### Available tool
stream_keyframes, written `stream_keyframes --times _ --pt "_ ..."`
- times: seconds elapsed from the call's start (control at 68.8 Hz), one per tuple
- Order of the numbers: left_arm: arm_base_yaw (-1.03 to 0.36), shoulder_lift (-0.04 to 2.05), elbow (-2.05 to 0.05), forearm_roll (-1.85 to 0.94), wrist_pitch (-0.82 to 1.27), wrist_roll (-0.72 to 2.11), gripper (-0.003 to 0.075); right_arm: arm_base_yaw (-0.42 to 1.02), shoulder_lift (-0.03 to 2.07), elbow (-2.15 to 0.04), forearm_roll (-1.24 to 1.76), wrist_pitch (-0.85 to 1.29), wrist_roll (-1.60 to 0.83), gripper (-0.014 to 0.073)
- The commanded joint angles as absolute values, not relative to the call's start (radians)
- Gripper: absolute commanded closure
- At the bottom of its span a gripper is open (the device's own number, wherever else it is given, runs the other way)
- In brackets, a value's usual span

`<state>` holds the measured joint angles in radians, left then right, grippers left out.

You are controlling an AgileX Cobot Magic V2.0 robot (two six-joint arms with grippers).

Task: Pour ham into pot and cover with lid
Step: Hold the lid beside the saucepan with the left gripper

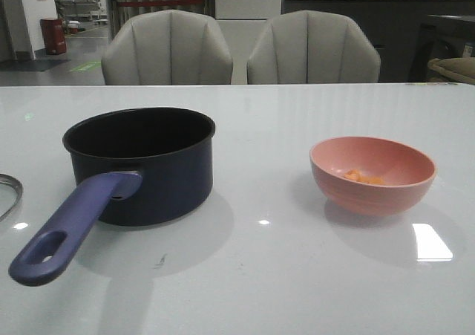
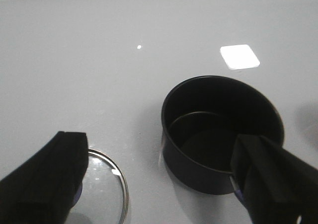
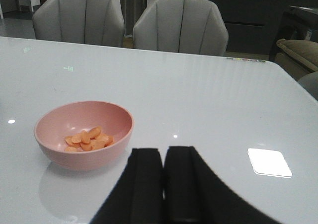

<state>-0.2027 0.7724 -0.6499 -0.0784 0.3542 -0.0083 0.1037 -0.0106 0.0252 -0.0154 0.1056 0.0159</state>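
My left gripper (image 2: pixel 159 184): fingers spread wide, holding nothing, above the desk (image 1: pixel 260 275) between lid and pot. Lid (image 1: pixel 7 194): flat at the desk's left edge, mostly out of my front view. Pot (image 1: pixel 148 164): upright, left of centre, handle toward the near edge. Bowl (image 1: pixel 372 175): right of centre, ham (image 1: pixel 360 177) inside. My right gripper (image 3: pixel 163 184): fingers pressed together, gripping nothing, near the bowl.

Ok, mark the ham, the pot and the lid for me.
ham (image 3: pixel 89 139), right wrist view, middle of the pile in the pink bowl.
pot (image 1: pixel 159 177), front view, outer wall.
lid (image 2: pixel 104 184), left wrist view, glass near the rim.
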Motion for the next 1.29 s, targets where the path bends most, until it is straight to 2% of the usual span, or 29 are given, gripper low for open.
stream_keyframes --times 0.0,0.262,0.523,0.756,0.96,1.091,1.28 --pt "-0.228 0.664 -0.63 -0.081 0.284 -0.009 0.0103 0.097 -0.03 0.021 -0.025 0.033 0.017 0.0445" --pt "-0.266 0.369 -0.463 -0.103 0.247 -0.009 0.0103 0.096 -0.03 0.021 -0.025 0.033 0.017 0.0445" --pt "-0.315 0.162 -0.311 -0.1 0.072 -0.009 0.0103 0.096 -0.03 0.021 -0.025 0.033 0.017 0.0445" --pt "-0.315 0.155 -0.276 -0.1 0.026 -0.009 0.0103 0.096 -0.03 0.021 -0.025 0.021 0.017 0.0445" --pt "-0.315 0.155 -0.276 -0.1 0.061 -0.009 0.0103 0.096 -0.03 0.006 -0.025 -0.127 0.017 0.0445" --pt "-0.315 0.155 -0.276 -0.1 0.077 -0.009 0.0103 0.097 0.017 -0.098 -0.025 0.024 0.017 0.0445" --pt "-0.315 0.155 -0.276 -0.1 0.081 -0.009 0.0103 0.097 0.194 -0.254 -0.025 0.215 0.017 0.0445"
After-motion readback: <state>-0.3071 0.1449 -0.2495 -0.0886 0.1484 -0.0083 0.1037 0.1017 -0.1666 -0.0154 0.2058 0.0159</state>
